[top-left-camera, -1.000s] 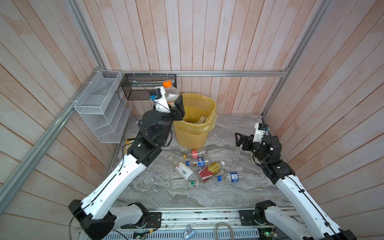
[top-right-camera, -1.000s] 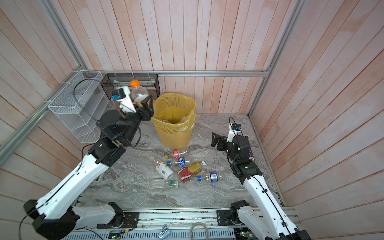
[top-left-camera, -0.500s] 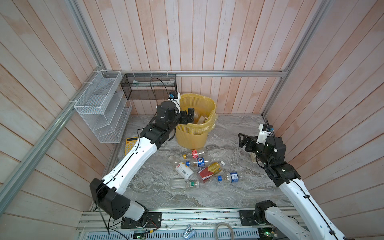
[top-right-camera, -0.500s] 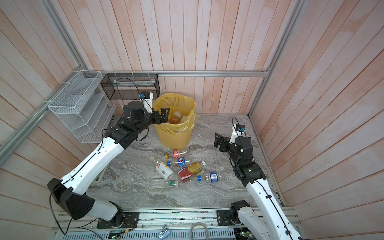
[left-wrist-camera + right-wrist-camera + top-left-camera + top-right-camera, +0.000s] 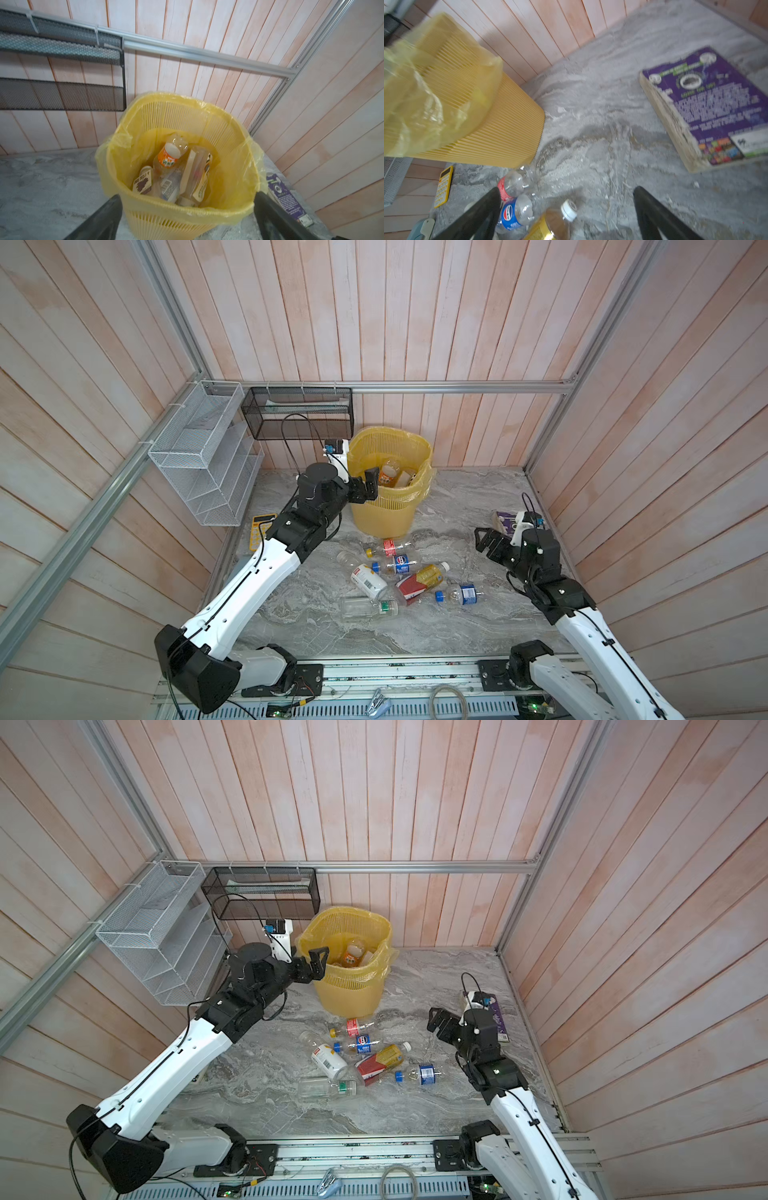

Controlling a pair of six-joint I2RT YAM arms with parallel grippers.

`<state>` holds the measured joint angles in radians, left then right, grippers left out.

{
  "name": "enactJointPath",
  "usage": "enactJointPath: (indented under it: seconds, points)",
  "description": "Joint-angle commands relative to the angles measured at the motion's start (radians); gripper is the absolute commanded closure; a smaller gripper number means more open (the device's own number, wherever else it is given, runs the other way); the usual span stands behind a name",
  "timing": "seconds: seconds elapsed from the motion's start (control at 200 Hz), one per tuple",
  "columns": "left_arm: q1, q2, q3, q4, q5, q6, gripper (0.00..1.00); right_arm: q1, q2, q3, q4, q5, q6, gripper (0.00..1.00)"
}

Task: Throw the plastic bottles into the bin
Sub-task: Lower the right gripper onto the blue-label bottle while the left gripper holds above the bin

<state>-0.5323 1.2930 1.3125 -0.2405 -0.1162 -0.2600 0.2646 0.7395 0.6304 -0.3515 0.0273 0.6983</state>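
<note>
The left gripper [image 5: 368,489] stands with its jaws spread wide and empty at the 9 o'clock side of the bin's rim. The left wrist view looks between its black fingers [image 5: 108,214] down into the opening. The right gripper [image 5: 486,540] is also wide apart and empty, hanging above the floor at 3 o'clock from the loose bottles. The bin [image 5: 384,518] is a yellow slatted wastebasket, round and tapering downward, lined with a translucent yellow bag folded over its rim. It stands at 12 o'clock on the floor, near the back wall. Several bottles lie inside it, among them an orange-labelled bottle [image 5: 167,159] tilted against the others. The remaining plastic bottles [image 5: 399,576] lie on their sides in a loose cluster at 6 o'clock from the bin. They are small and mostly clear, one white, with labels in red, blue and yellow and caps in blue, green, white and yellow. The floor [image 5: 311,618] is grey, marbled stone-look sheet. The walls are pale pink wooden planks framed by aluminium rails. A yellow calculator [image 5: 262,531] lies at 9 o'clock and a purple book [image 5: 716,104] at 3 o'clock. A black mesh basket [image 5: 297,418] hangs at 11 o'clock, and a white wire rack [image 5: 203,460] at 10.
</note>
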Motion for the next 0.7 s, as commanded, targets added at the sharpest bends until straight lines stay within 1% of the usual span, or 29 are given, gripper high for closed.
enactJointPath:
  seconds: [0.0, 0.165, 0.325, 0.42, 0.525, 0.565, 0.6, 0.695]
  points:
    - [0.002, -0.055, -0.026, 0.030, -0.033, 0.042, 0.00, -0.002, -0.069, -0.065, -0.079, -0.030, 0.193, 0.00]
    - [0.002, -0.093, -0.099, 0.030, -0.057, 0.055, 0.00, 0.012, -0.168, -0.154, -0.148, -0.053, 0.332, 0.01]
    - [0.002, -0.118, -0.152, 0.041, -0.076, 0.063, 0.00, 0.050, -0.224, -0.262, -0.136, -0.097, 0.445, 0.03]
    - [0.003, -0.121, -0.164, 0.030, -0.079, 0.067, 0.00, 0.094, -0.243, -0.286, -0.159, -0.076, 0.499, 0.03]
    - [0.004, -0.125, -0.177, 0.026, -0.079, 0.068, 0.00, 0.142, -0.251, -0.302, -0.170, -0.060, 0.536, 0.04]
    - [0.004, -0.127, -0.185, 0.027, -0.079, 0.066, 0.00, 0.144, -0.246, -0.313, -0.158, -0.060, 0.548, 0.04]
    - [0.003, -0.128, -0.193, 0.031, -0.081, 0.063, 0.00, 0.179, -0.237, -0.326, -0.131, -0.061, 0.557, 0.04]
    - [0.003, -0.131, -0.203, 0.033, -0.083, 0.051, 0.00, 0.195, -0.189, -0.351, -0.051, -0.078, 0.577, 0.04]
